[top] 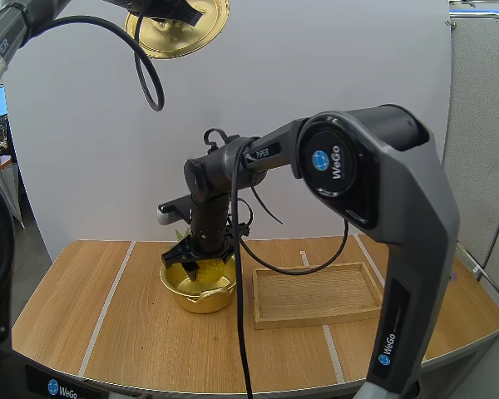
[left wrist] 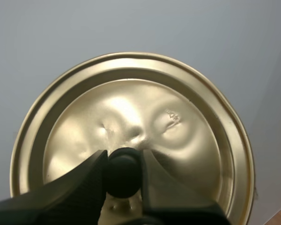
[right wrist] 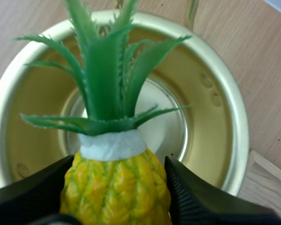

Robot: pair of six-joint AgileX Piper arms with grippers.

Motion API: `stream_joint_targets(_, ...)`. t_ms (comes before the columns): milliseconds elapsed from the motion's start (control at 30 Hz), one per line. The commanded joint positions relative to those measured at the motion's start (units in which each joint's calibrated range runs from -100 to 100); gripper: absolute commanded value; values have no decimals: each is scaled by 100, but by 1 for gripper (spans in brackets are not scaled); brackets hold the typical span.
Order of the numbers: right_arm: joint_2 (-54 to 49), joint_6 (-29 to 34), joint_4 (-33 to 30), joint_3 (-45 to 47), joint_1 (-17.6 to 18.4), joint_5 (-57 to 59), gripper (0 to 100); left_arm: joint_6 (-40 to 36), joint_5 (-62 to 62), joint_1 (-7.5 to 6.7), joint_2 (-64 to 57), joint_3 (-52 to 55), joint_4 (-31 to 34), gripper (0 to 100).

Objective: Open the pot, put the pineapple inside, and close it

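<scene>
Clenched round the pineapple (right wrist: 116, 190), my right hand (top: 201, 266) presses one black finger against each side of the yellow body. In the high view it hangs at the mouth of the pot (top: 198, 293), just left of the frame's centre. My left hand (top: 162, 10) is up at the top edge of that frame, left of centre, grasping the lid (top: 179, 37) by its knob (left wrist: 123, 171).

Across the lower part of the high view runs the wooden desk (top: 133, 332), marked with pale tape lines. On it, right of centre, the wooden tray (top: 316, 295) lies flat, shallow and rectangular. Its left end is just beside the pot, and the two do not touch.

Next in size, the pot is golden and round, and it stands upright and open on the desk. From my right wrist I see its rim (right wrist: 234, 122) circling the pineapple's green crown (right wrist: 105, 70). The leaves point away from my fingers and reach over the shiny floor of the pot. Whether their tips touch that floor I cannot tell.

High in the air, well apart from the pot, the golden lid shows shallow dents around its middle in the left wrist view. There the small black knob sits pinched between my two fingertips.
</scene>
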Motion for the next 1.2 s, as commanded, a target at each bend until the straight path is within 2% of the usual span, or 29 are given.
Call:
stream_joint_targets(0,442,-33,-103,-50,6,-93,0,-33,-200,-12,-36,-51,-6,0)
stream_joint_targets(400,569,-12,-107,-50,-13,-137,0,-33,-200,-12,-36,-51,-6,0)
stream_joint_targets(433,569,-12,-108,-50,-19,-137,9,-33,-200,-12,-36,-51,-6,0)
stream_joint_targets(500,569,-12,-108,-50,-37,-137,39,-33,-200,-12,-36,-51,-6,0)
stream_joint_targets(533,569,-12,-121,-50,-37,-137,62,-33,-200,-12,-36,-51,-6,0)
stream_joint_targets(567,569,-12,-138,-50,-37,-137,90,-33,-200,-12,-36,-51,-6,0)
stream_joint_targets(600,569,-12,-138,-50,-37,-101,100,-33,-200,-12,-36,-51,-6,0)
stream_joint_targets(900,325,68,-129,-50,-37,63,100,-33,-200,-12,-36,-51,-6,0)
stream_joint_targets(1167,-835,100,-117,-50,-37,411,100,-33,-200,-12,-36,-51,-6,0)
